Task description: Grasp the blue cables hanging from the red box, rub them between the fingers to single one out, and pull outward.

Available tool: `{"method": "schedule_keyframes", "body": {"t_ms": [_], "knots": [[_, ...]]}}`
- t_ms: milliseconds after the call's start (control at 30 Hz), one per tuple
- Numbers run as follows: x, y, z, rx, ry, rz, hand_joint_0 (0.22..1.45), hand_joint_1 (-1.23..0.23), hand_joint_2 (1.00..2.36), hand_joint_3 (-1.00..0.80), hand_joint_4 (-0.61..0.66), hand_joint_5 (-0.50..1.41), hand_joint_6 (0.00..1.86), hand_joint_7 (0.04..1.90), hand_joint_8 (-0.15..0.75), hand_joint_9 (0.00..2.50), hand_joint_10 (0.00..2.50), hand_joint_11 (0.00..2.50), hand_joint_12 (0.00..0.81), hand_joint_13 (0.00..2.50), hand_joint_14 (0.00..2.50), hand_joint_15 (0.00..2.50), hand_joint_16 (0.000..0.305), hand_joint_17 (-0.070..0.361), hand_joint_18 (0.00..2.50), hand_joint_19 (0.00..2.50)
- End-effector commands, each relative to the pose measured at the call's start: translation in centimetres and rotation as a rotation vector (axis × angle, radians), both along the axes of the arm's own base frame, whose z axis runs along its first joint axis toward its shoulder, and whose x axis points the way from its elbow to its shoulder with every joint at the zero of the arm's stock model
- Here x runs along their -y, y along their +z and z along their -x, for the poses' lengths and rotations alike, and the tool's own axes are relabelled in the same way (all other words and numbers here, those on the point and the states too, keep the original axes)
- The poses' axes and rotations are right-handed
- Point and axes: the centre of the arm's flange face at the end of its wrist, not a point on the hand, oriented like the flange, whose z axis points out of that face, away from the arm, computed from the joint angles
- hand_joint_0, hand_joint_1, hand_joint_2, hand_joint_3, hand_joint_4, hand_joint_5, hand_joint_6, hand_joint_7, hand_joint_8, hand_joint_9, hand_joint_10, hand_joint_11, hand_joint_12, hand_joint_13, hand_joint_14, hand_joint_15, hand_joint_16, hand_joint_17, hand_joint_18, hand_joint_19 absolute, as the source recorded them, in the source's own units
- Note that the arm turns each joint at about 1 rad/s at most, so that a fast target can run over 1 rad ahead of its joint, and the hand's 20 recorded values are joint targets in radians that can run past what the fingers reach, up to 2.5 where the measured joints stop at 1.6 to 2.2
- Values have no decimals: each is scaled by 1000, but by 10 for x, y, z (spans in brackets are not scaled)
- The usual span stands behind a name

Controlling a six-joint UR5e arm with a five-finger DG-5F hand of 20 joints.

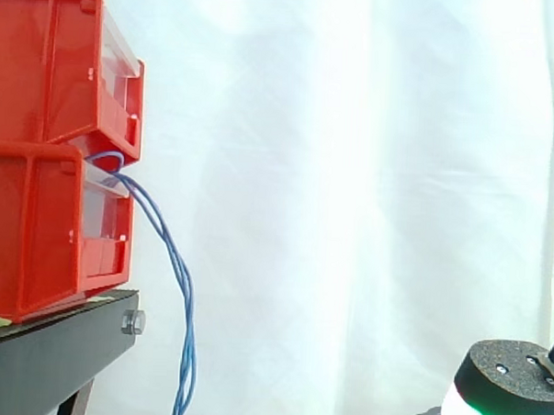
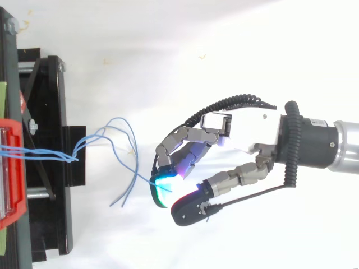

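- Loosely bent and holding nothing, my robot hand (image 2: 247,131) has its thumb (image 2: 190,206) spread apart from the glowing fingertips (image 2: 164,188). From the side, the hand (image 1: 509,378) sits low at the right.
- Next come the thin blue cables (image 2: 120,140), their loose ends fanned toward me. Seen from above, one end runs up to my cyan pad, and I cannot tell whether it touches. From the side, the strands (image 1: 183,295) hang well apart from my hand.
- Those cables come out between two stacked red plastic bins (image 1: 44,59), over the lower one's clear front.
- Under the bins stands the black metal bench (image 1: 50,345).
- Farthest back hangs the white curtain (image 1: 352,174).
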Motion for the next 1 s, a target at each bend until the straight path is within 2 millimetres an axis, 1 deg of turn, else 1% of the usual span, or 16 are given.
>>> {"method": "schedule_keyframes", "body": {"t_ms": [0, 33, 67, 100, 167, 200, 233, 333, 400, 467, 600, 667, 767, 867, 900, 967], "knots": [[0, -1, 0, -2, 0, 0, 578, -652, 1010, -266, 72, -120, 930, 1143, 410, 1034, 0, 0, 377, 592, 13, 357, 53, 119, 484, 392], [0, 0, 0, 0, 0, 0, 579, -651, 1010, -269, 77, -121, 929, 1154, 430, 1035, 0, 0, 378, 584, 13, 352, 53, 119, 482, 393], [1, -1, 0, -2, -1, 0, 580, -651, 1010, -273, 81, -121, 929, 1158, 382, 1044, 0, 0, 377, 575, 13, 351, 53, 119, 474, 395], [0, 0, 0, 0, 0, 0, 579, -649, 1010, -274, 82, -122, 930, 1155, 362, 1010, 0, 0, 378, 564, 13, 357, 53, 120, 470, 390], [0, 0, 0, 0, 0, 0, 580, -645, 1010, -275, 84, -125, 930, 1153, 354, 999, 0, 0, 378, 542, 13, 351, 53, 119, 464, 401], [0, 0, 0, 0, 0, 0, 580, -643, 1011, -275, 84, -125, 931, 1159, 398, 1005, 0, 0, 378, 532, 15, 353, 53, 119, 461, 401], [0, -1, 0, -2, 0, 0, 579, -643, 1010, -272, 83, -125, 931, 1157, 400, 1002, 0, 0, 378, 525, 13, 353, 53, 119, 456, 402], [1, 0, 0, 0, -1, 0, 579, -641, 1010, -276, 80, -126, 932, 1149, 367, 955, 0, 0, 381, 510, 13, 341, 53, 119, 443, 405], [0, 0, 0, 0, 0, 0, 578, -640, 1011, -273, 82, -127, 932, 1146, 386, 968, 0, 0, 380, 495, 12, 329, 53, 119, 435, 406], [0, -1, 0, -2, 0, 0, 579, -641, 1010, -273, 84, -127, 932, 1151, 361, 954, 0, 0, 378, 494, 12, 328, 53, 118, 434, 405], [0, -1, 0, -2, 0, 0, 580, -642, 1011, -269, 82, -126, 932, 1145, 374, 962, 0, 0, 381, 491, 12, 335, 53, 119, 434, 405], [0, -1, 0, -2, 0, 0, 580, -643, 1011, -270, 81, -125, 930, 1155, 349, 938, 0, 0, 380, 493, 14, 330, 53, 119, 436, 405], [0, 0, 0, 0, 0, 0, 582, -643, 1011, -270, 84, -126, 930, 1156, 370, 942, 0, 0, 378, 485, 14, 338, 53, 118, 432, 409], [0, -1, 0, -2, 0, 0, 582, -646, 1011, -268, 84, -125, 930, 1152, 332, 915, 0, 0, 380, 491, 12, 334, 53, 119, 437, 408], [0, 0, 0, 0, 0, 0, 582, -646, 1011, -270, 86, -125, 930, 1155, 335, 914, 0, 0, 380, 490, 14, 340, 53, 119, 437, 408], [0, 0, 0, 0, 0, 0, 581, -646, 1011, -266, 87, -125, 930, 1155, 368, 947, 0, 0, 379, 489, 14, 337, 53, 119, 440, 407]]}}
